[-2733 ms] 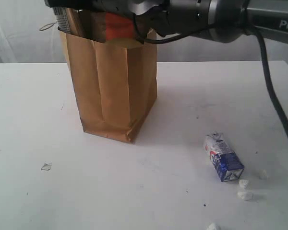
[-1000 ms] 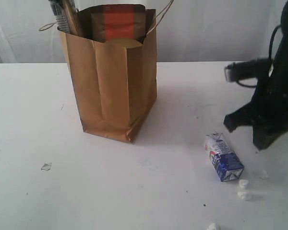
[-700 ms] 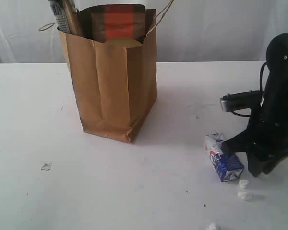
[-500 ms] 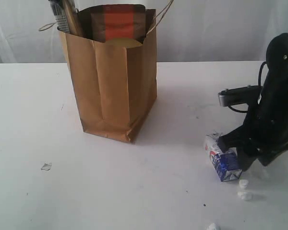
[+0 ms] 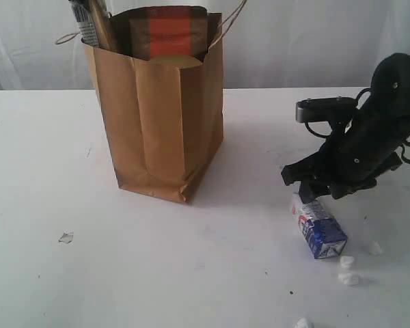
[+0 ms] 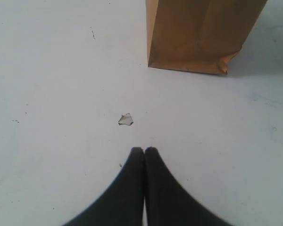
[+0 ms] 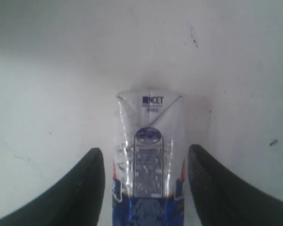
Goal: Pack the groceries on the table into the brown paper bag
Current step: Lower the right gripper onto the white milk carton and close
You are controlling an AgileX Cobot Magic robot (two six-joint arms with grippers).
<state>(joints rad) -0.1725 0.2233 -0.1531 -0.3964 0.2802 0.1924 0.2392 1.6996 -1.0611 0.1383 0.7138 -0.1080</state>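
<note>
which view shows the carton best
The right wrist view: the carton sits close up between the open fingers. The exterior view shows it small, lying on the table. The left wrist view misses it.

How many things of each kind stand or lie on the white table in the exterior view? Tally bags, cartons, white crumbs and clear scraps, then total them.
Brown paper bag: 1
Small blue-white carton: 1
White crumbs: 4
Clear scrap: 1
Total: 7
</note>
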